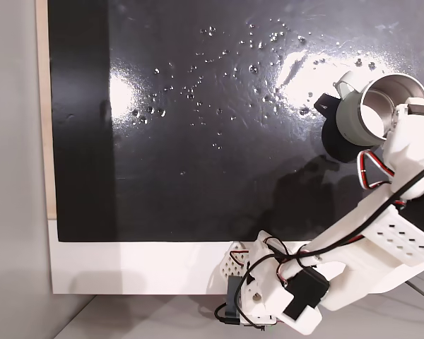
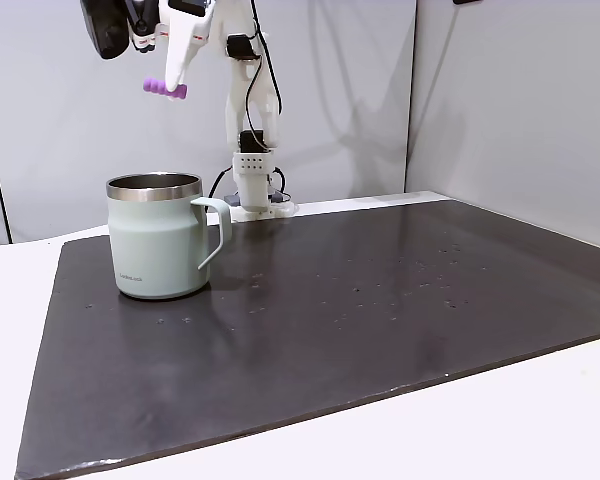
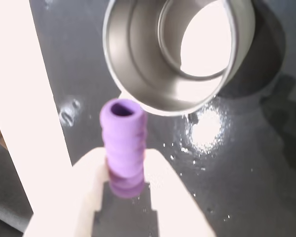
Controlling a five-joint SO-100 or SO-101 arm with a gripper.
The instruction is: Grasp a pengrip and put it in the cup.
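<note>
The pengrip [image 2: 166, 89] is a small purple ribbed cylinder, held well above the table and over the cup [image 2: 158, 235]. My gripper [image 2: 170, 79] is shut on it. In the wrist view the pengrip [image 3: 122, 145] sticks out from between the white fingers [image 3: 173, 190] of my gripper [image 3: 124, 174], with its hollow end pointing toward the cup's open mouth. The cup's steel inside [image 3: 153, 54] lies just beyond that end. From above, the pale cup [image 1: 360, 113] stands at the right edge of the mat, with my white arm [image 1: 381, 240] reaching over its rim.
A black mat [image 1: 219, 176] covers the white table [image 1: 141, 265] and carries scattered shiny droplets [image 1: 254, 42]. The arm's base [image 2: 252, 185] stands behind the cup at the mat's far edge. Grey walls close the back.
</note>
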